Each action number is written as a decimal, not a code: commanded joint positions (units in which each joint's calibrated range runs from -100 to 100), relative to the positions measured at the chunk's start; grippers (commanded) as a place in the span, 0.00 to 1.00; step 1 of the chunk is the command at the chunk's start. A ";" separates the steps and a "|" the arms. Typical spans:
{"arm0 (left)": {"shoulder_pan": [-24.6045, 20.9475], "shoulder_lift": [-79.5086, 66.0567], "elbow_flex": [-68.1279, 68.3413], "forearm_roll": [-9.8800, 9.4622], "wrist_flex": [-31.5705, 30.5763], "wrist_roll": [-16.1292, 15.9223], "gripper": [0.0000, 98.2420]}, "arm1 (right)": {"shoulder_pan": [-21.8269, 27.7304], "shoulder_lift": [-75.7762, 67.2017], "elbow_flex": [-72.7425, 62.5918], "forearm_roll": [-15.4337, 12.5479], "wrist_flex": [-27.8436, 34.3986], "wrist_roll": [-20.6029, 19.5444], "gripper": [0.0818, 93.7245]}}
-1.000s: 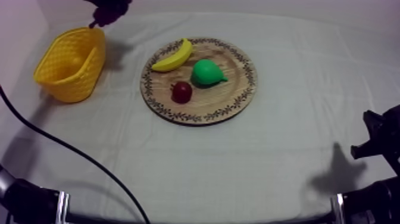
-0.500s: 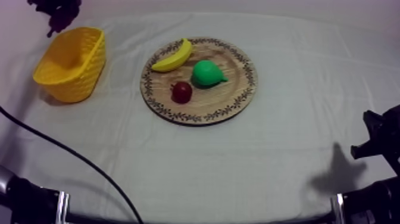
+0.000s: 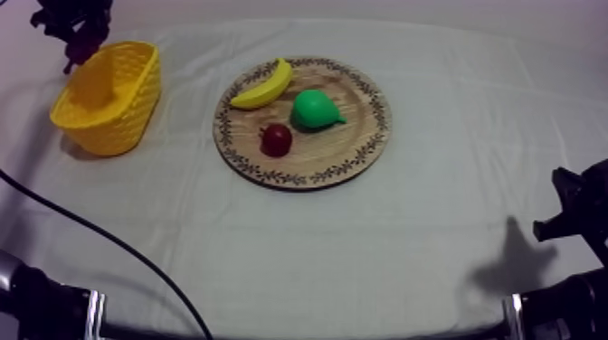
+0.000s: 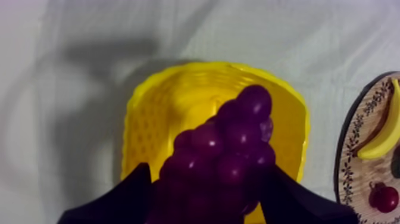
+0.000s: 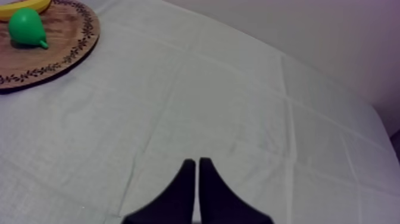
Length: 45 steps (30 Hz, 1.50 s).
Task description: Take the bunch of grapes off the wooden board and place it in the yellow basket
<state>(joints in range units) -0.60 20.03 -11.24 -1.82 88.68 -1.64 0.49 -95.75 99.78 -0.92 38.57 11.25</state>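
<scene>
Shifted since a second ago: our left gripper (image 4: 208, 199), now above the lattice-walled yellow basket (image 3: 109, 118), fingers clamped round the knobbly purple toy grape bunch (image 4: 232, 149). We judge the bunch light, stiff and smooth-skinned, best held across its wide top. Our right gripper (image 5: 197, 179), well right of the basket: closed, empty.

Glossy, smooth bunch of grapes (image 4: 232, 155); yellow basket (image 4: 152, 119) lattice-textured (plastic-looking); board (image 3: 344, 149) wood-grained; cloth (image 3: 362, 253) matt.

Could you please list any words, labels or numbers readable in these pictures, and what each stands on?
None: no text is readable anywhere. The board has only an ornamental pattern round its rim; the basket, grapes and cloth carry no writing.
</scene>
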 commanded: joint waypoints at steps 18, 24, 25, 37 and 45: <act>-0.04 8.19 8.02 2.51 -6.04 -0.20 0.52 | -0.03 0.00 0.00 0.01 -0.02 0.01 0.00; -0.15 8.62 9.26 2.86 -6.58 -0.70 0.68 | -0.03 0.00 0.00 0.01 -0.02 0.01 0.00; -0.11 8.67 9.45 2.88 -6.60 -0.75 0.71 | -0.03 0.00 0.00 0.01 -0.02 0.01 0.00; 0.60 6.73 10.95 2.58 -6.65 -0.59 0.90 | -0.03 0.00 0.00 0.01 -0.02 0.01 0.00; 0.45 -0.95 14.46 2.44 -6.72 -0.04 0.86 | -0.03 0.00 0.00 0.01 -0.02 0.01 0.00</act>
<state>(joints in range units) -0.14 21.15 2.78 0.60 81.98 -1.72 0.49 -95.75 99.78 -0.92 38.57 11.22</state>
